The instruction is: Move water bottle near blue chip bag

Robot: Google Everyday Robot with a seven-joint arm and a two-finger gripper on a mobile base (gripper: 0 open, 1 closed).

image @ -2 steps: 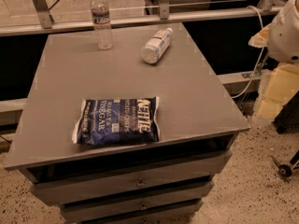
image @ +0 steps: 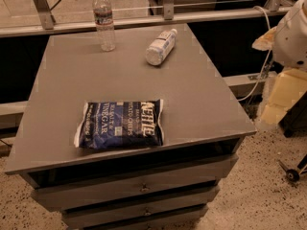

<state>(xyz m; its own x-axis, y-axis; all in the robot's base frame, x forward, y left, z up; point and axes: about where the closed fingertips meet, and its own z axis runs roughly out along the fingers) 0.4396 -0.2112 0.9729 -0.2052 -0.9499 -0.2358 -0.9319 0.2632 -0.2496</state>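
The water bottle (image: 104, 20), slim and clear with a white cap and a dark label band, stands upright at the back left of the grey table (image: 206, 99). The blue chip bag (image: 120, 124) lies flat near the table's front edge, well in front of the bottle. White and cream parts of my arm (image: 288, 66) show at the right edge, beyond the table and away from both objects. My gripper itself is in view there.
A stubbier bottle with a white label (image: 160, 47) lies on its side at the back, right of the water bottle. Drawers (image: 139, 188) sit under the tabletop. A rail with metal posts (image: 168, 6) runs behind the table. A cable (image: 259, 75) hangs at the right.
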